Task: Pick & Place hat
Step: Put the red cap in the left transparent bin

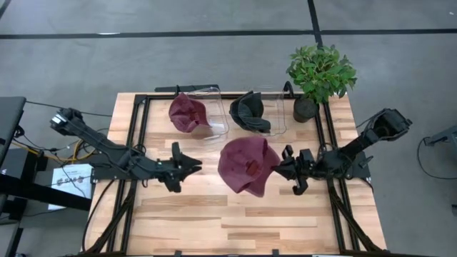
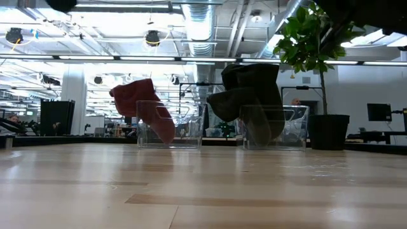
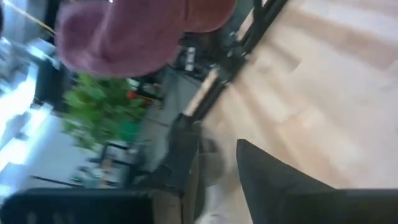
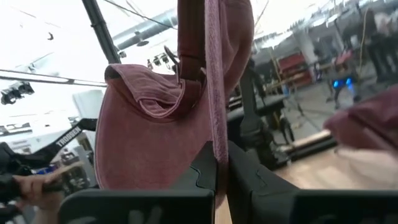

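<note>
A maroon hat sits over mid-table, held by my right gripper, which reaches in from the right and is shut on it. In the right wrist view the hat fills the space beyond the fingers. My left gripper is open and hovers just left of this hat, touching nothing. The left wrist view shows the hat ahead of that gripper's spread fingers. A second maroon hat drapes over a clear bin. A black hat drapes over another clear bin. The held hat does not appear in the low view. My right gripper pinches a thin edge of the maroon hat's fabric between its two fingers. It comes at the hat roughly level from the table's right. The hat's body spreads away from the fingers toward the table's left, and it appears lifted off the tabletop.
A potted plant stands at the far right corner, beside the bin with the black hat. In the low view both bins and the plant pot line the far edge. Bare wood lies along the near side.
</note>
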`<state>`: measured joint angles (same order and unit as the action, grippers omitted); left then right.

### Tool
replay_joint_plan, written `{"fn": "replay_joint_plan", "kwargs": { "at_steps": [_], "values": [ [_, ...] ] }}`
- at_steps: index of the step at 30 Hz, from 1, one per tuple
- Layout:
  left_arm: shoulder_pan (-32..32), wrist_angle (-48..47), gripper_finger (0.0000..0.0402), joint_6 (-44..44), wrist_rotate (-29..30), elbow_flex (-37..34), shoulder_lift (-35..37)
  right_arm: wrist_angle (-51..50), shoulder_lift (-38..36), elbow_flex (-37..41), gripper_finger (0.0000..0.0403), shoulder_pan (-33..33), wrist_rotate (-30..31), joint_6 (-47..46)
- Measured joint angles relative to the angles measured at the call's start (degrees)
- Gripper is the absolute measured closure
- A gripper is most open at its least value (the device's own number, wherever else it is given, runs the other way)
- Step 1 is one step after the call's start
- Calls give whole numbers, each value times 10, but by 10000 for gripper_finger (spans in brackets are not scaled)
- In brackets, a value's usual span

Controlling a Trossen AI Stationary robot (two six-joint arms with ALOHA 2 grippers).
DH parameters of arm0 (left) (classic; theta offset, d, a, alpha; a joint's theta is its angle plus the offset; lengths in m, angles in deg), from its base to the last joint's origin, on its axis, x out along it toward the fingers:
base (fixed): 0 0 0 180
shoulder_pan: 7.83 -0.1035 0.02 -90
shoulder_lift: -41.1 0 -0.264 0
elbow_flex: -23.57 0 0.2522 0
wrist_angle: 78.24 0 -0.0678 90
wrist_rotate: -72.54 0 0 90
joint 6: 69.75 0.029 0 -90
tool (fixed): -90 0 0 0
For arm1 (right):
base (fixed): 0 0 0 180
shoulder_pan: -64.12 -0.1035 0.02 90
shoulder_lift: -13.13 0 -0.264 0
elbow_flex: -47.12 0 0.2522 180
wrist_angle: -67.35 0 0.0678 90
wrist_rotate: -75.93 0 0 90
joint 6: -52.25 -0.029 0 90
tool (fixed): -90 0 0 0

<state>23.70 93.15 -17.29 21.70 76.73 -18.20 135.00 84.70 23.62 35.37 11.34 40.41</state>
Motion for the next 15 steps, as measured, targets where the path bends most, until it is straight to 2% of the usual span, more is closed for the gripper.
{"fn": "replay_joint_plan", "kwargs": {
  "at_steps": [6,10,15],
  "values": [
    [0,72,274,165,31,0,-16,-37,0,0,402,-17,10,-48],
    [3,103,266,219,25,0,-16,-55,0,0,402,-28,16,-53],
    [11,104,261,253,-11,0,-16,-76,0,0,402,-26,16,-62]
  ]
}}
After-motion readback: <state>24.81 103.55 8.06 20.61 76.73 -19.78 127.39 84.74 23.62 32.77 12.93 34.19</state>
